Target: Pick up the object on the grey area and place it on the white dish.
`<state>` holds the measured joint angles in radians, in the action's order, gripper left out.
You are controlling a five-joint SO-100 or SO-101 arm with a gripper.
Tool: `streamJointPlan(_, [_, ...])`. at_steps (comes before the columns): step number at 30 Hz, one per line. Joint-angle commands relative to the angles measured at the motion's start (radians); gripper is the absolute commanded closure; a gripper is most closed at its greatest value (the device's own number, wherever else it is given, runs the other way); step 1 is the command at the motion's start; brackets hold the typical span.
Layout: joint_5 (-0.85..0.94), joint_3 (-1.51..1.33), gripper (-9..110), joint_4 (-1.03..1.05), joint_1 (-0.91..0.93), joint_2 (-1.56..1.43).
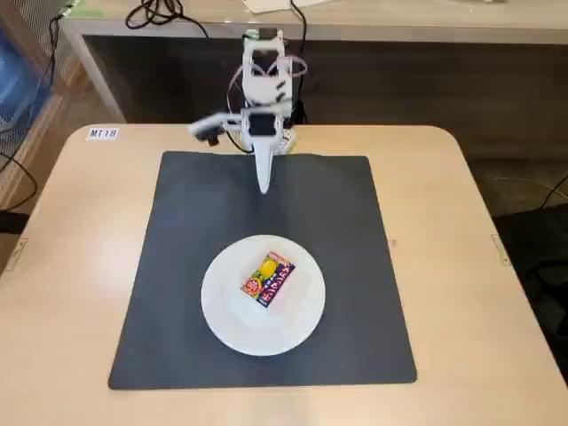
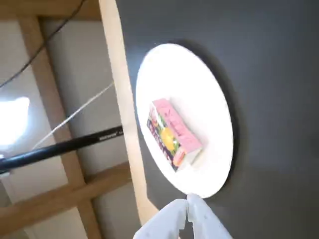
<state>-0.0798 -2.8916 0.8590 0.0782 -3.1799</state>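
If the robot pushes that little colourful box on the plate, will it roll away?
Probably not: the box looks flat with square edges, so it would likely slide across the smooth white plate. It looks small, so probably light.

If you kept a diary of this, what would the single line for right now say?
box: lying on white plate | plate: on grey mat | gripper: shut, empty, away from plate

box (image 1: 268,279): printed card, slightly glossy
plate (image 1: 302,321): smooth white, glazed look, beneath the box
mat (image 1: 355,266): matt dark grey, smooth, under the gripper
tabletop (image 1: 461,266): pale wood finish, smooth, around the mat
gripper (image 2: 188,203): white matt plastic
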Motion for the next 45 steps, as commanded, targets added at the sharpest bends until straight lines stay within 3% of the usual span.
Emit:
streamJointPlan(1, [-0.006, -0.097, 102, 0.060, 0.020, -0.172])
streamJointPlan(16, [0.120, -0.255, 102, 0.100, 0.038, -0.170])
streamJointPlan(19, [0.121, -0.256, 97, 0.098, 0.038, -0.172])
streamJointPlan(45, [0.124, -0.256, 98, 0.098, 0.038, -0.172])
